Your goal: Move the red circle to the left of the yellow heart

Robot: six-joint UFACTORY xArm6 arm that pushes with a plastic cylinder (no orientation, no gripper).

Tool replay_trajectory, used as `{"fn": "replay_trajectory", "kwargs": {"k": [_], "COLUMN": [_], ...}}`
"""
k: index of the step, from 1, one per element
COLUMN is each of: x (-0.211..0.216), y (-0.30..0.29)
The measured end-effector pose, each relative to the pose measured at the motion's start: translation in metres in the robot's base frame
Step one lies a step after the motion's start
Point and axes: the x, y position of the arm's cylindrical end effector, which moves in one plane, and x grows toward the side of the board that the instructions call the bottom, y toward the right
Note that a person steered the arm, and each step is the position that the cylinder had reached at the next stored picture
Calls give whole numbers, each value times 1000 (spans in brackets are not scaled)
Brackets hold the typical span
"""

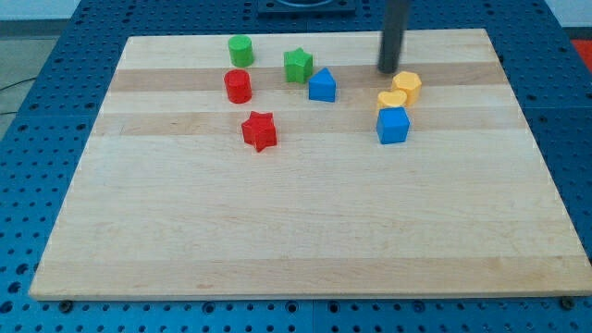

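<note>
The red circle (238,86) stands on the wooden board at the upper left. The yellow heart (391,99) lies at the upper right, touching the blue cube (393,125) below it and close to the yellow hexagon (407,86) at its upper right. My tip (388,71) rests on the board just above the yellow heart and left of the yellow hexagon, far to the right of the red circle.
A green cylinder (240,50) stands above the red circle. A green star (298,66) and a blue triangular block (322,85) lie between the red circle and the yellow heart. A red star (260,131) lies below the red circle.
</note>
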Motion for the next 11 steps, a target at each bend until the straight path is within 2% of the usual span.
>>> {"fn": "replay_trajectory", "kwargs": {"k": [1, 2, 3, 4, 5, 6, 7, 8, 9, 10, 11], "x": [26, 64, 63, 77, 98, 80, 30, 19, 49, 73, 61], "y": [-21, -65, -91, -170, -226, -287, -339, -295, -179, -126, -146]}}
